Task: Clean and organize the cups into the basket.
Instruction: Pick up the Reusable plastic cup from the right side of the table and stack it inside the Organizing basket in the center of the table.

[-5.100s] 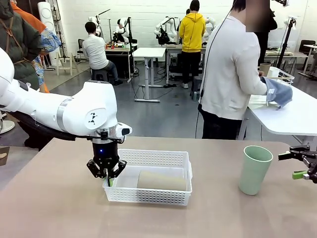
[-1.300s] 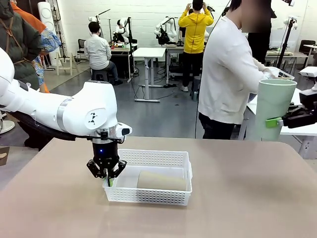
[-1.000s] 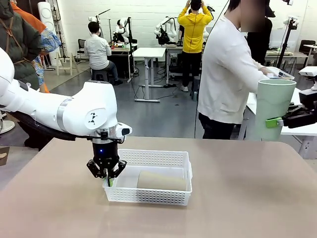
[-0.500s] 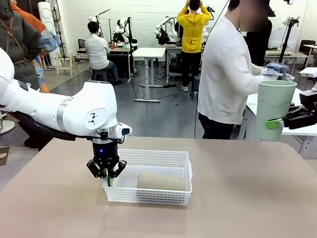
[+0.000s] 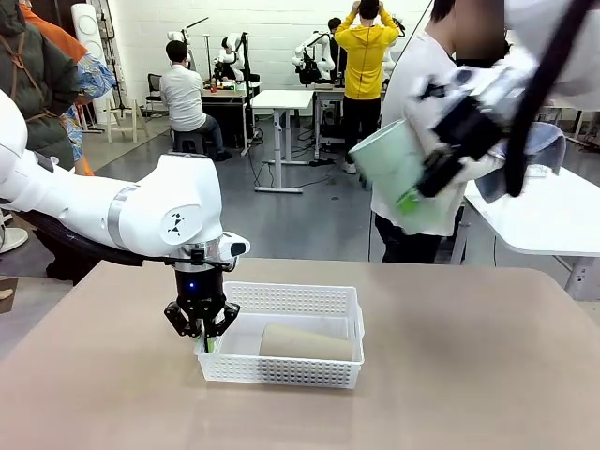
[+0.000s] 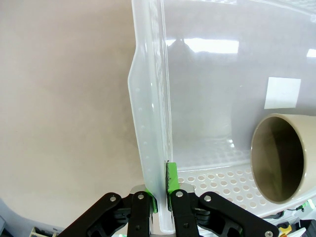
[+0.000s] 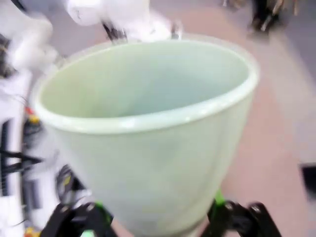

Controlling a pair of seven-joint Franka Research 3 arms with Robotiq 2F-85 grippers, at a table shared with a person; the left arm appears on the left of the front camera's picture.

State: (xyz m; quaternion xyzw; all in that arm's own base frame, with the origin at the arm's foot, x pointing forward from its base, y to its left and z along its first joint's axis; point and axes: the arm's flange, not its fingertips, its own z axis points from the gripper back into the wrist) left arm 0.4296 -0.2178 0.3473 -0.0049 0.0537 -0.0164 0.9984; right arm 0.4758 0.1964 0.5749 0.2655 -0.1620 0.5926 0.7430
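I am holding the left jaws pinched together on the near end wall of the basket (image 5: 281, 371) (image 6: 149, 123), one finger outside the wall and one inside. By my reading this is pinning the basket to the counter (image 5: 469, 375) so it cannot slide when a cup goes in. Just inside that wall, beside the left jaws, a tan cup (image 5: 305, 342) (image 6: 276, 159) is lying on its side on the basket floor, with its open mouth facing them. The right jaws are clamping the mint cup (image 5: 398, 178) (image 7: 148, 148) by its lower body, with its rim pointing away from the wrist. They are holding it tilted, high above the counter and well apart from the left jaws, so it is not yet in the basket.
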